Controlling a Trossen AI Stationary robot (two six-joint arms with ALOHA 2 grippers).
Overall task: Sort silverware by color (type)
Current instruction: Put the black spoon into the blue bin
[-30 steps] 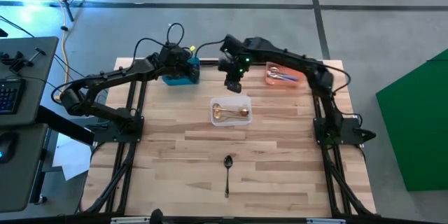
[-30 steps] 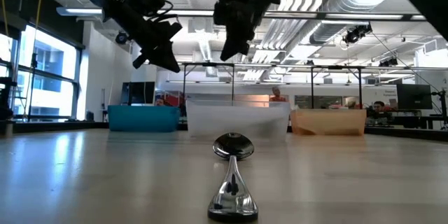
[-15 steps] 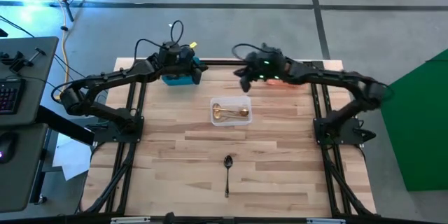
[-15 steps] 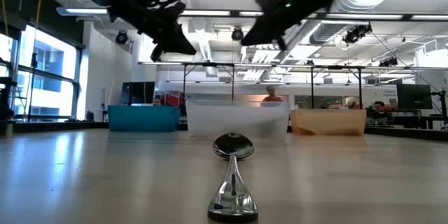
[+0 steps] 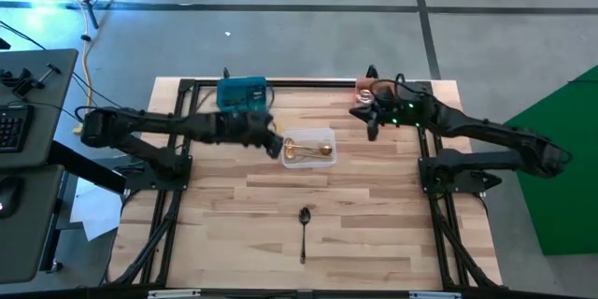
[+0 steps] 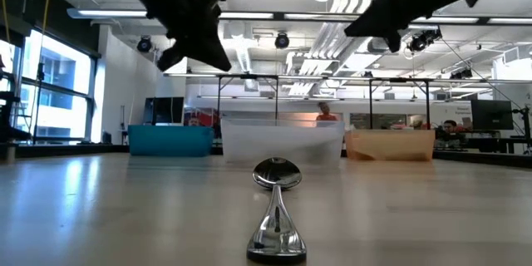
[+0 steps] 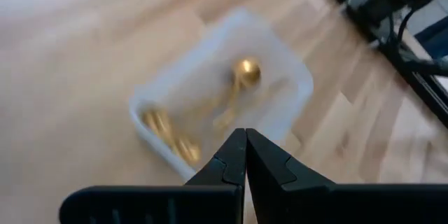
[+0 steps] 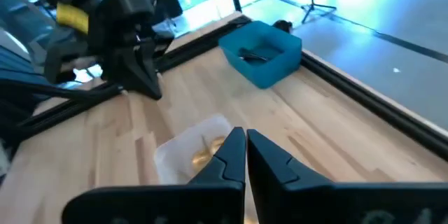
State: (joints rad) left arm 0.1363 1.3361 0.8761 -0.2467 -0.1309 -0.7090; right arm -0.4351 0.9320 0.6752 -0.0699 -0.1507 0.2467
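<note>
Centrally, dark spoon — wood all round

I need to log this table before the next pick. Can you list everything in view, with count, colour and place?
Spoon on the table: one, dark, lying alone on the wood near the front edge, bowl toward the bins.
Gold spoons: a few, exact count unclear, inside the clear bin.
Clear bin: one, mid-table.
Blue bin: one, back edge, left of centre; something dark lies inside it in the right wrist view, too small to name.
Orange bin: one, back right, mostly hidden under the right arm from above.
Table: one, light wood.
People: a few, far back in the room in the low view.
Left tool: shut, empty, beside the clear bin's left edge.
Right tool: shut, empty, near the orange bin.
</note>
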